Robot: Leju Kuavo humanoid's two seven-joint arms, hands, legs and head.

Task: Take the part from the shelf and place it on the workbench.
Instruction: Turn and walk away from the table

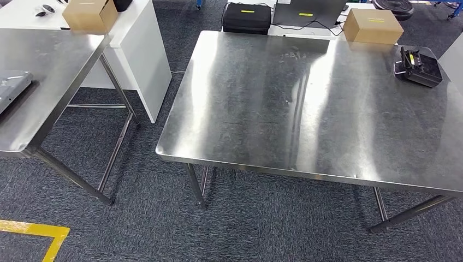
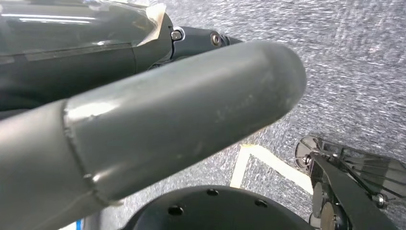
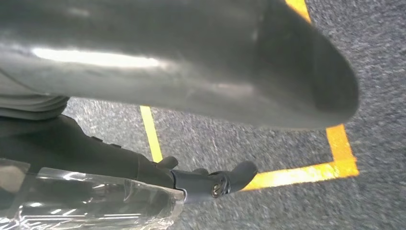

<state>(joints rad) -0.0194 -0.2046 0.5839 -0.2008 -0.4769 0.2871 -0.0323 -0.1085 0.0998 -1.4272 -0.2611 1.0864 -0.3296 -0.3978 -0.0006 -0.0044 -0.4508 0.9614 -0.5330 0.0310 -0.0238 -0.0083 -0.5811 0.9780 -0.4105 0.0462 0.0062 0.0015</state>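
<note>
From the head view we see the steel surface point(image 1: 306, 109); the black part point(image 1: 418, 67) sits at its far right corner, just right of a cardboard box point(image 1: 373, 25) whose yellow label we cannot read. Left of the surface stands a second steel table point(image 1: 38, 82). At the wrists we see our left hand point(image 2: 158, 120) and right hand point(image 3: 182, 62) above grey carpet point(image 3: 287, 201) with yellow tape point(image 3: 306, 172); the right hand is open, but we cannot tell how the left hand's fingers lie.
</note>
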